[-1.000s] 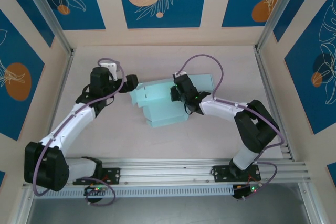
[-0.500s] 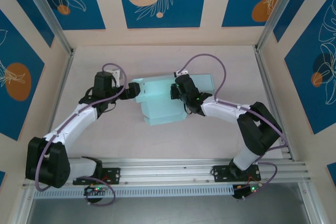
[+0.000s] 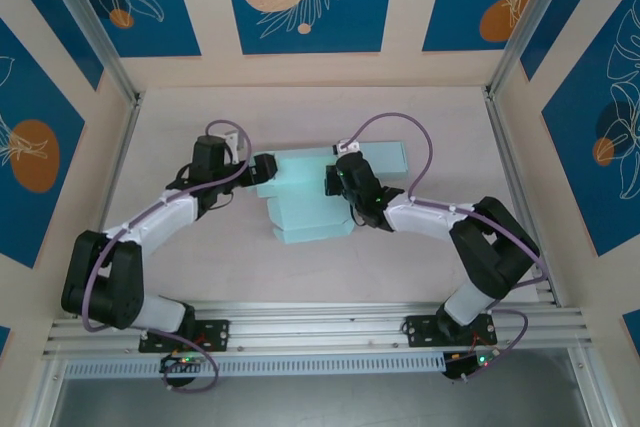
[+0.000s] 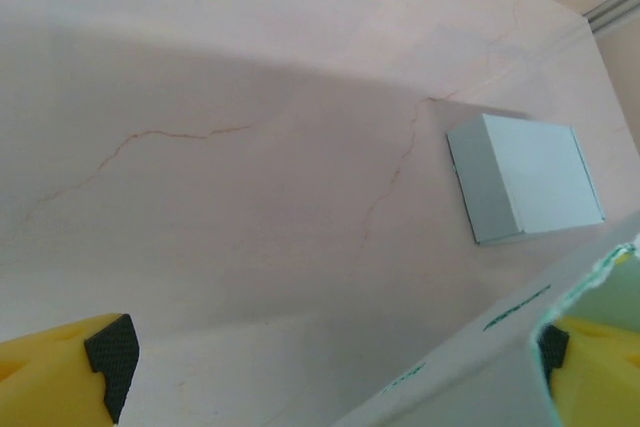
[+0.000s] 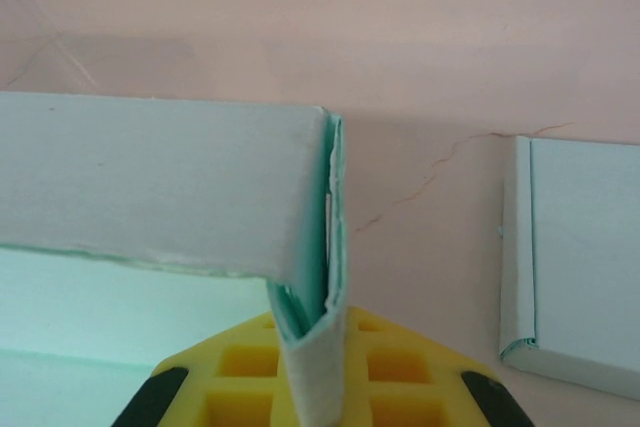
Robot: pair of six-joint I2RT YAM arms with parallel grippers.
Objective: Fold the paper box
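The pale mint paper box (image 3: 305, 205) lies half folded at the table's middle, one wall standing up. My right gripper (image 3: 334, 179) is at its right side, shut on a folded double wall of the box (image 5: 150, 187); in the right wrist view the paper strip runs down between the yellow fingers (image 5: 400, 377). My left gripper (image 3: 266, 168) is open at the box's upper left corner. In the left wrist view its yellow fingers (image 4: 50, 377) stand wide apart, and a box edge (image 4: 470, 377) crosses in front of the right-hand one.
A second, closed mint box (image 3: 385, 157) lies flat just behind and right of the right gripper, seen as box (image 4: 525, 190) and box (image 5: 580, 257). Metal frame posts (image 3: 510, 147) and patterned walls bound the table. Bare pinkish tabletop (image 3: 200, 257) lies in front.
My left gripper has moved right and reached the box's left corner, staying open. The box has shifted a little and looks more squared up. The right gripper keeps its grip.
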